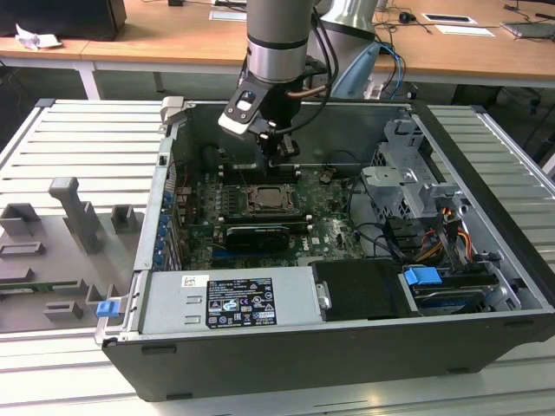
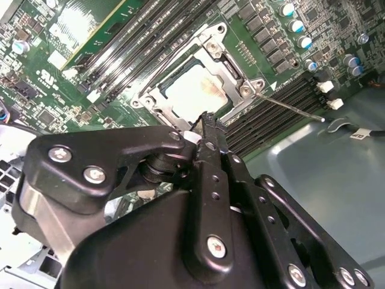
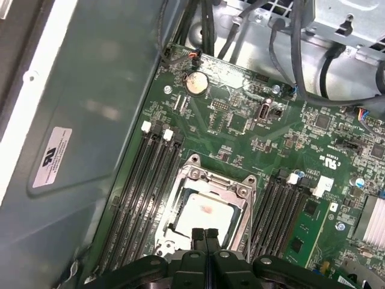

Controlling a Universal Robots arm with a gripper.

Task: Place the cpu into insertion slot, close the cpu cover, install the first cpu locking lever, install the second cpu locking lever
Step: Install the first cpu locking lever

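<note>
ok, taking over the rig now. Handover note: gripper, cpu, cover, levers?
Gripper: shut, nothing visible in it, just above the edge of the insertion slot.
Cpu: seated in the slot, pale face showing.
Cpu cover: looks down over it, framing the chip.
Done: cpu placed, cover apparently closed.
Left: levers. One thin lever rod sticks out from a slot corner, apparently unlatched; the other I cannot tell.

The hand (image 3: 204,233) hides one edge of the cpu cover (image 3: 212,181).
</note>
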